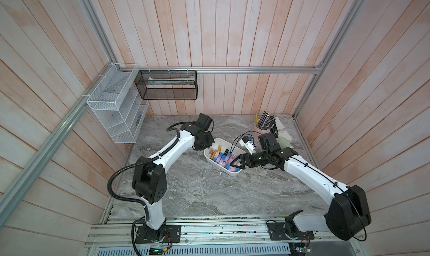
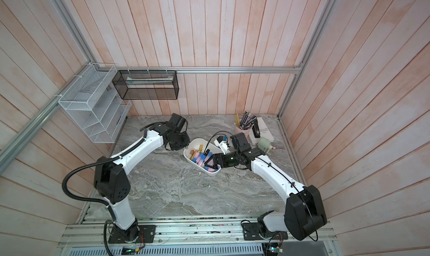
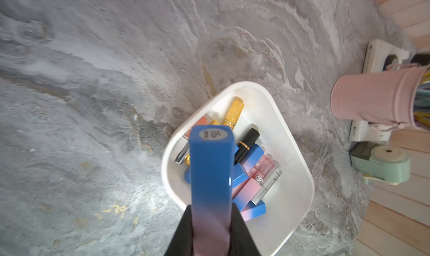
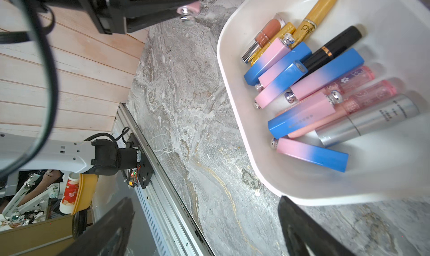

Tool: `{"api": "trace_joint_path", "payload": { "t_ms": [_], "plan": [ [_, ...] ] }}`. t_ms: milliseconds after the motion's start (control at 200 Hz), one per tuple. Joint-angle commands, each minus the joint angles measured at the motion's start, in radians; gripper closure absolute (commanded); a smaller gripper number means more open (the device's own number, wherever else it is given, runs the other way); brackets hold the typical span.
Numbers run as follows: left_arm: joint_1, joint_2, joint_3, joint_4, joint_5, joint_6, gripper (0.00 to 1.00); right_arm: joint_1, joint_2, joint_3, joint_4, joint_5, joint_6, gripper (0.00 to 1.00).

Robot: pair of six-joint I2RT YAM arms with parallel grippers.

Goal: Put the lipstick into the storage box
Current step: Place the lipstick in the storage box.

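You have a grey marbled tabletop [image 1: 197,192] boxed in by pale plank walls, with a white wire rack [image 1: 111,108] on the left wall and a black mesh basket [image 1: 166,85] beside it. Your left gripper [image 3: 211,217] pinches the lipstick [image 3: 210,164], a square tube fading blue to pink (round label on its blue end). It hangs at the far-left corner of the storage box [image 1: 217,142], not inside. That white tub holds many tubes. Your right gripper [image 1: 233,164] hangs spread wide at the box's near-right end. Further right stand a pink pencil cup [image 1: 259,127] and a pale green device [image 1: 285,142].
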Motion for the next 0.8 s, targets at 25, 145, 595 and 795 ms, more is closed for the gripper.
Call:
{"api": "trace_joint_path", "payload": {
  "t_ms": [25, 145, 595, 795],
  "plan": [
    [-0.055, 0.108, 0.104, -0.029, 0.04, 0.062, 0.83, -0.009, -0.065, -0.032, -0.034, 0.049, 0.035, 0.02],
    [-0.085, 0.173, 0.139, -0.031, 0.059, 0.086, 0.83, -0.011, -0.106, -0.045, -0.057, 0.077, 0.048, 0.02],
    [-0.112, 0.181, 0.16, -0.052, 0.035, 0.16, 0.35, -0.013, -0.182, -0.11, -0.08, 0.129, 0.116, 0.02],
    [0.037, 0.048, 0.066, -0.04, -0.054, 0.198, 0.39, -0.014, -0.157, -0.135, -0.045, 0.227, 0.189, 0.03]
  ]
}}
